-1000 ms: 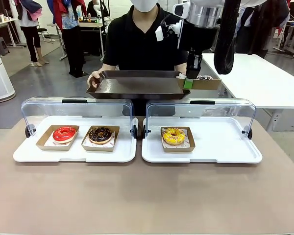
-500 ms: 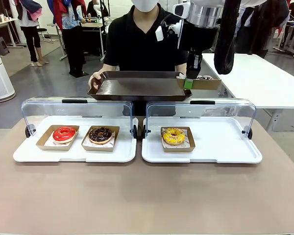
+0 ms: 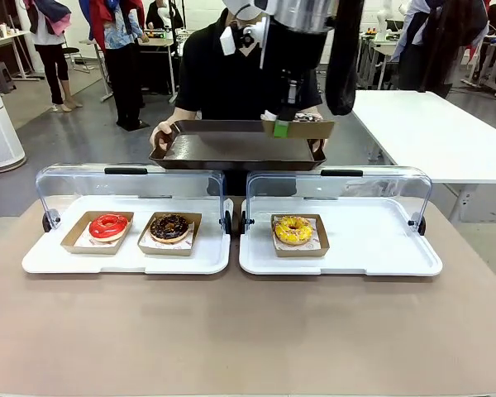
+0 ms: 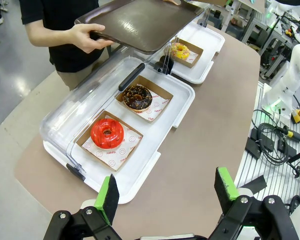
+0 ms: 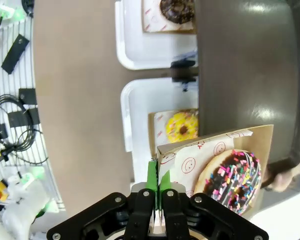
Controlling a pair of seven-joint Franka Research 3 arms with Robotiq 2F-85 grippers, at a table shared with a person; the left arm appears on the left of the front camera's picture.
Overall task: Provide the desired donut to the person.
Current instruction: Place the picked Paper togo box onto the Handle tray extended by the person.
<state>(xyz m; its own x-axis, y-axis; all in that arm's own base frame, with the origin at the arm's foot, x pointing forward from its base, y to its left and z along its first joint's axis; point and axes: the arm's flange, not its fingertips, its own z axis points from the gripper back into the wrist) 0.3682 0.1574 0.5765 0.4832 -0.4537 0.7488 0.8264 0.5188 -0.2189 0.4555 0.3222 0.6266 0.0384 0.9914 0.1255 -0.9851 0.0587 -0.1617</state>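
Brown table (image 3: pixel 231 331): left gripper (image 4: pixel 167 187) hangs above it, jaws spread, nothing held. Beyond the white display trays (image 3: pixel 132 261), right gripper (image 3: pixel 282 128) pinches a cardboard box (image 3: pixel 307 129) by its edge. Sprinkled donut (image 5: pixel 233 181) sits inside, above the person's (image 3: pixel 231 74) dark tray (image 3: pixel 231 149).

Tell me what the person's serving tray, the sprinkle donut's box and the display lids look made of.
Serving tray: likely hard plastic, dark brown, glossy; it reflects light. Donut box: brown cardboard, matte, with printed paper liner. Display lids: clear rigid plastic, see-through with glare.
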